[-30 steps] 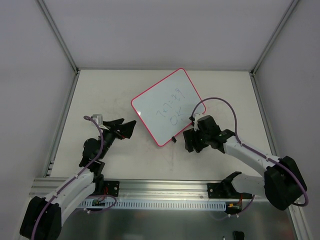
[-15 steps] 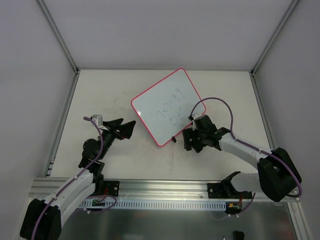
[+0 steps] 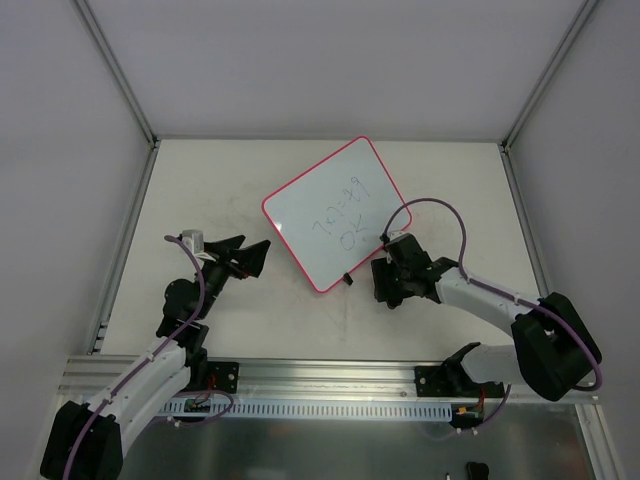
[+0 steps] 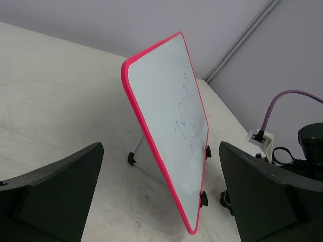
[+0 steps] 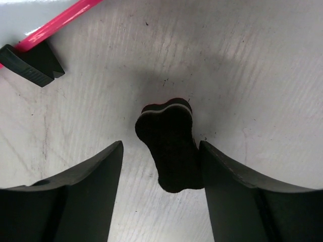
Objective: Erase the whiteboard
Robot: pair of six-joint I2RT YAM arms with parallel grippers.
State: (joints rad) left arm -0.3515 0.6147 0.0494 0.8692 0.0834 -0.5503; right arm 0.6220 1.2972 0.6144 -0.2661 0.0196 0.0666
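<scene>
Right wrist, one eraser between two fingers, one whiteboard corner

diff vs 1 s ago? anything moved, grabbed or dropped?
The right gripper eased slightly toward the near edge and its jaws narrowed around the black eraser. A gap still shows on one side, so it is not gripped yet. Nothing was let go. Unchanged: the whiteboard, propped up with its writing intact, and the left gripper, open beside it.
</scene>
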